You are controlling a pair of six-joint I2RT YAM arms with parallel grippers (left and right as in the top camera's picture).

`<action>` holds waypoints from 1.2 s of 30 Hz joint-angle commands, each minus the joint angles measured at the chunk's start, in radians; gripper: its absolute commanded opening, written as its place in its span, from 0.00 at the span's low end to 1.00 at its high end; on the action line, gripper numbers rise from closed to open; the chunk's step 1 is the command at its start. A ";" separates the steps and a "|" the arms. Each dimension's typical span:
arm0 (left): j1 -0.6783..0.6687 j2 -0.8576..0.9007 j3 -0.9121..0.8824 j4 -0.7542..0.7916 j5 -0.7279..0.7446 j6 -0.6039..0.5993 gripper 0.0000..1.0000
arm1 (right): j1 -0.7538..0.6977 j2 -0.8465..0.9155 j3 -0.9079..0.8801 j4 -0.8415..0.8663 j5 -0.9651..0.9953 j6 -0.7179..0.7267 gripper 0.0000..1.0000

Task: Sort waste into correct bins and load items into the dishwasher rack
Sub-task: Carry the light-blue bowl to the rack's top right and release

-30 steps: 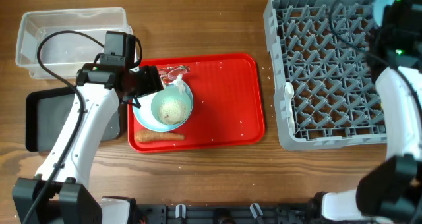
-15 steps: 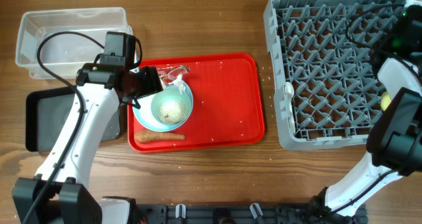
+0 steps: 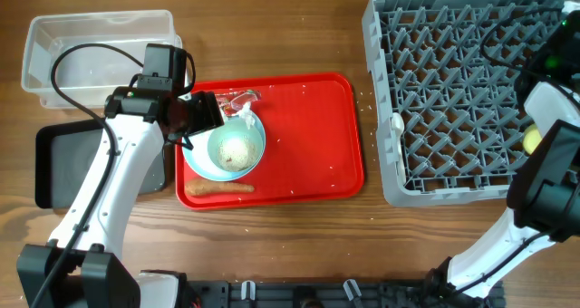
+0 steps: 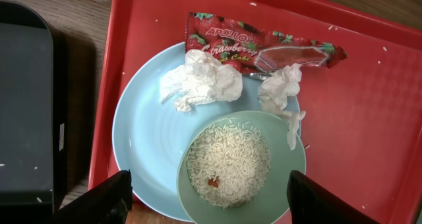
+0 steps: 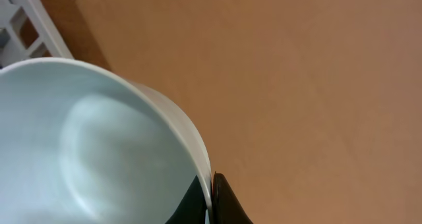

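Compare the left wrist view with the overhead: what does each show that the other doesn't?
Left wrist only: the Apollo strawberry lettering on the wrapper. Overhead only: the rack. Both: the red tray, the blue plate, the green bowl of rice on it, the black tray, the clear tub, and the stick lying on the red tray beside the plate.

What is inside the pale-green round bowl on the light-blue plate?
A heap of white rice-like grains lies in the pale-green bowl, with a small orange-red speck among them. The grains cover the bowl's floor, so anything beneath them cannot be seen.
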State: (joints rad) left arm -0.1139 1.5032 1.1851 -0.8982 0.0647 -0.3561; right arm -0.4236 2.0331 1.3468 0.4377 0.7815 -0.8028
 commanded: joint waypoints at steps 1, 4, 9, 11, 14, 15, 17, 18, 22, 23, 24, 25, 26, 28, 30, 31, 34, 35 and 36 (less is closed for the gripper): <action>0.005 -0.017 0.012 -0.002 -0.002 0.004 0.75 | 0.003 0.037 0.003 -0.008 -0.022 0.002 0.04; 0.005 -0.017 0.012 -0.002 -0.002 0.004 0.75 | 0.017 0.038 0.003 -0.036 -0.021 0.027 0.04; 0.006 -0.017 0.012 -0.002 -0.003 0.005 0.75 | 0.059 0.038 0.003 -0.081 -0.018 0.019 0.16; 0.006 -0.017 0.012 -0.002 -0.003 0.005 0.75 | 0.074 0.038 0.003 -0.125 -0.019 0.020 0.23; 0.006 -0.017 0.012 -0.002 -0.003 0.005 0.76 | 0.092 0.038 0.003 -0.164 -0.005 0.021 0.35; 0.006 -0.017 0.012 -0.001 -0.003 0.005 0.76 | 0.097 0.038 0.003 -0.163 0.018 0.026 0.38; 0.006 -0.017 0.012 -0.001 -0.003 0.005 0.76 | 0.106 0.037 0.003 -0.162 0.061 0.028 0.39; 0.006 -0.017 0.012 -0.001 -0.003 0.005 0.76 | 0.108 0.037 0.003 -0.162 0.084 0.029 0.39; 0.006 -0.017 0.012 -0.001 -0.003 0.005 0.76 | 0.108 0.037 0.003 -0.162 0.183 0.107 0.51; 0.006 -0.017 0.012 -0.001 -0.003 0.005 0.76 | 0.109 0.037 0.003 -0.163 0.195 0.121 0.55; 0.006 -0.017 0.012 -0.001 -0.003 0.005 0.76 | 0.111 0.035 0.003 -0.167 0.205 0.130 0.60; 0.006 -0.017 0.012 0.000 -0.003 0.005 0.76 | 0.114 0.031 0.003 -0.180 0.207 0.140 0.63; 0.006 -0.017 0.012 0.000 -0.003 0.005 0.76 | 0.119 0.022 0.003 -0.206 0.204 0.167 0.66; 0.006 -0.017 0.012 0.010 -0.003 0.005 0.76 | 0.136 -0.011 0.003 -0.321 0.122 0.255 0.73; 0.006 -0.017 0.012 0.016 -0.003 0.005 0.76 | 0.147 -0.046 0.003 -0.465 -0.018 0.340 0.74; 0.006 -0.017 0.012 0.019 -0.003 0.005 0.77 | 0.151 -0.071 0.003 -0.565 -0.161 0.391 0.75; 0.006 -0.017 0.012 0.022 -0.003 0.005 0.77 | 0.151 -0.113 0.003 -0.686 -0.384 0.417 0.76; 0.006 -0.017 0.012 0.022 -0.003 0.005 0.77 | 0.151 -0.131 0.003 -0.713 -0.443 0.418 0.77; 0.006 -0.017 0.012 0.022 -0.003 0.005 0.77 | 0.151 -0.153 0.003 -0.731 -0.484 0.419 0.79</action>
State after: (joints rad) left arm -0.1139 1.5032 1.1851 -0.8795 0.0647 -0.3561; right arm -0.2794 1.9442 1.3514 -0.2592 0.5556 -0.4557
